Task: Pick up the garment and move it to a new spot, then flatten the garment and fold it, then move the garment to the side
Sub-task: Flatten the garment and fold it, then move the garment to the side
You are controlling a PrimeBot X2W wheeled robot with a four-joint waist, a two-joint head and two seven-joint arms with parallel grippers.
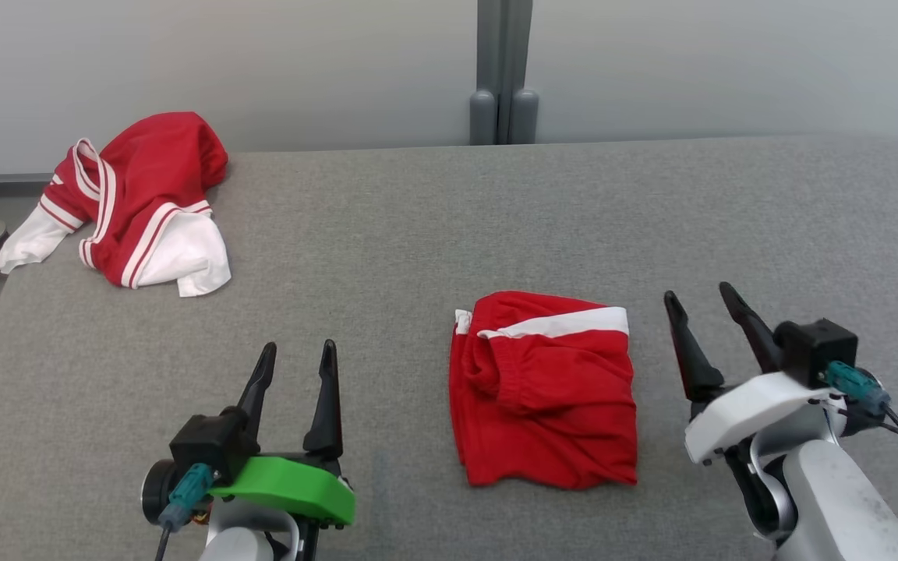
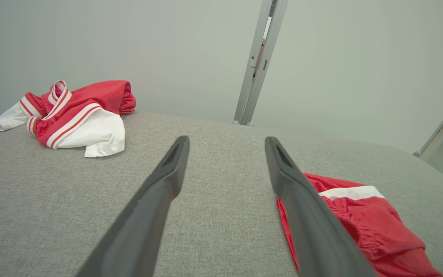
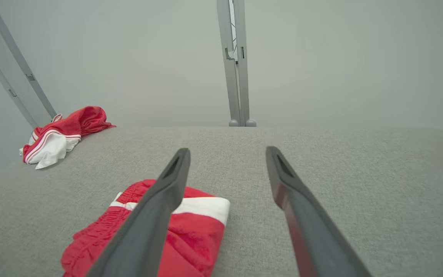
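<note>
A folded red garment (image 1: 546, 389) with a white band lies flat on the grey table (image 1: 433, 226), near its front, between my two grippers. It also shows at the lower right of the left wrist view (image 2: 363, 227) and at the lower left of the right wrist view (image 3: 156, 234). My left gripper (image 1: 295, 357) stands open to the garment's left, holding nothing. My right gripper (image 1: 700, 302) stands open just to its right, clear of the cloth, with nothing between its fingers.
A second red and white garment (image 1: 129, 206) lies crumpled at the table's far left corner, one white sleeve hanging over the edge. A grey post (image 1: 503, 74) stands behind the table against a pale wall. Bare grey surface stretches across the middle and right.
</note>
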